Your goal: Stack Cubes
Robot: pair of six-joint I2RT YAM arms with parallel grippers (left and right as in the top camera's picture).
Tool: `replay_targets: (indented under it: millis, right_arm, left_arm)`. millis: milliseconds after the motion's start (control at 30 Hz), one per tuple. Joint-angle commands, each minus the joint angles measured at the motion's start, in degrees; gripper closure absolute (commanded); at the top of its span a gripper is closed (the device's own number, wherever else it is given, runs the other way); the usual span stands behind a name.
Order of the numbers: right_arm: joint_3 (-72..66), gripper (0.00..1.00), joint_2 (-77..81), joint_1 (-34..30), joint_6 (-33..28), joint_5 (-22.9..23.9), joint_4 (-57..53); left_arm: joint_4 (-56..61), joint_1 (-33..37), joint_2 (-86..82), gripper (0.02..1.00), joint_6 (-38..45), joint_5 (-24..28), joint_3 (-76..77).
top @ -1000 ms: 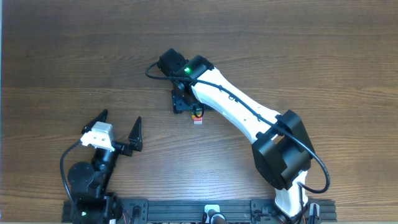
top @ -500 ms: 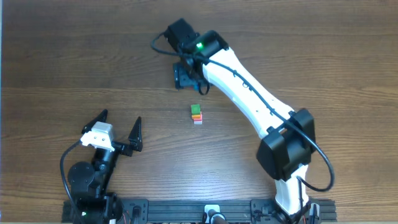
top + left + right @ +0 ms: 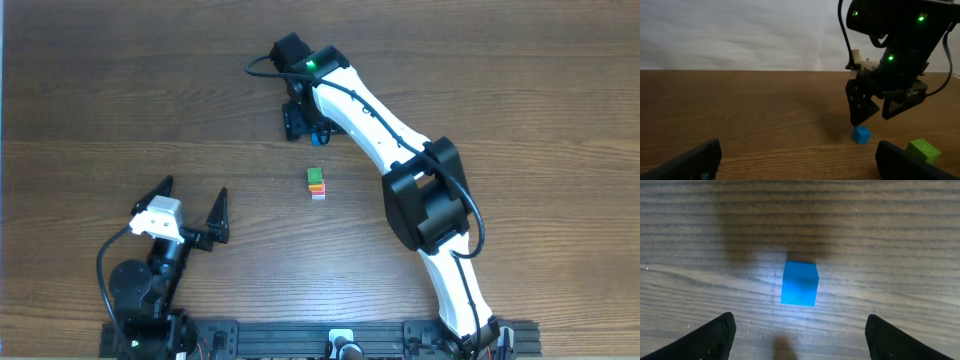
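No legible text, labels or nos. on anything here.

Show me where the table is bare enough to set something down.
Bare: the left of the table, beyond the left claw, and the right side past the right arm. Crowded: the middle, where the right claw hangs over the blue cube, just beyond the stack.
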Motion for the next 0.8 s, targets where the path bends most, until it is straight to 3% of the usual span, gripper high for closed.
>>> replay_targets:
  millis: [33,800]
  right_arm:
    - [0.9,0.165,2.1,-0.76,-0.66,-0.57,0.63]
    - [0.52,0.229,6.08,-0.96,-1.01,-0.55,3.06]
  left_arm:
    - [-0.02,-0.26,-0.31,0.018,0.85,0.37,-0.33]
    - [-0.02,-0.26,-0.31,0.018,0.83,0.37,-0.33]
